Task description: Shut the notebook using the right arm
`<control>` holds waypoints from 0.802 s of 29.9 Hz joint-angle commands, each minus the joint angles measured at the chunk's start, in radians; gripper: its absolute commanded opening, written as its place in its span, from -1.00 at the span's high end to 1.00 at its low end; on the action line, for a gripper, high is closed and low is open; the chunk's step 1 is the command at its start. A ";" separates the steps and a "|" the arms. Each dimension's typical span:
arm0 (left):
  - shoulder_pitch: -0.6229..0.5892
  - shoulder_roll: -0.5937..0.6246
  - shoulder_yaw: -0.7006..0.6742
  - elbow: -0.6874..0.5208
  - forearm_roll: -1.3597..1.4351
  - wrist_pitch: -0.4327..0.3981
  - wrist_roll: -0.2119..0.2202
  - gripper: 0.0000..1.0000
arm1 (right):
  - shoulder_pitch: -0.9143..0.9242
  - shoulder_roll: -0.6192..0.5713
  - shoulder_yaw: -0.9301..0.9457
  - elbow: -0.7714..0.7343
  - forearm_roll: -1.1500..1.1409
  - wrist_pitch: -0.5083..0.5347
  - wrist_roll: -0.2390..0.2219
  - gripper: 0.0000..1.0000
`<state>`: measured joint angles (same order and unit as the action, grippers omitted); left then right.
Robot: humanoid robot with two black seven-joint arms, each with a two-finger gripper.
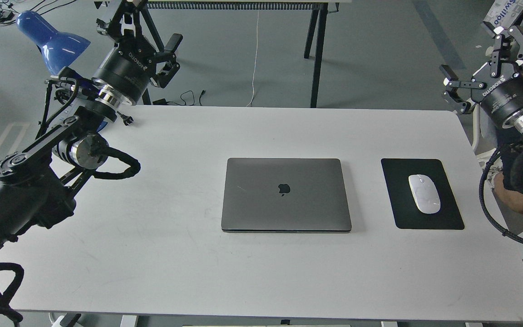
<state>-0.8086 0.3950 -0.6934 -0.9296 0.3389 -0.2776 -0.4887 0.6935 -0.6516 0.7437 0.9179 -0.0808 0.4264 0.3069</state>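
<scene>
At the far left, our left arm [39, 181] reaches up past the table's left edge, and our left gripper [145, 34] sits above the back-left corner of the white table [152, 254], its fingers spread wide and holding nothing. Just to the left of that gripper and slightly below it is a blue lamp [52, 38], partly hidden behind the arm's wrist. Well to the right of the left gripper and lower in the view, the notebook [286, 194] lies flat near the table's centre, lid fully down with the black apple logo facing up; no keyboard or screen is visible. To the right of the notebook, apart from it, a black mouse pad [443, 213] lies flat on the table, and a white mouse [423, 193] rests on it. Our right gripper [481, 59] is above and to the right of the mouse pad, beyond the table's back-right corner, well apart from the notebook. Its fingers stand wide apart and grip nothing. The right arm [522, 122] enters from the right edge, with black cabling looping below it.
</scene>
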 commanded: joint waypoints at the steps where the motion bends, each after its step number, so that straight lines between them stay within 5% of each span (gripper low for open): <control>1: 0.000 -0.001 0.000 0.000 0.000 -0.002 0.000 -1.00 | 0.012 0.009 -0.013 -0.001 -0.028 0.000 0.000 -0.99; 24: 0.002 -0.001 0.002 0.000 0.000 -0.002 0.000 -1.00 | 0.181 0.007 -0.141 -0.005 -0.223 0.000 -0.005 -0.99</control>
<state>-0.8069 0.3959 -0.6918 -0.9296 0.3389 -0.2792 -0.4887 0.8721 -0.6446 0.6063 0.9139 -0.2769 0.4275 0.3020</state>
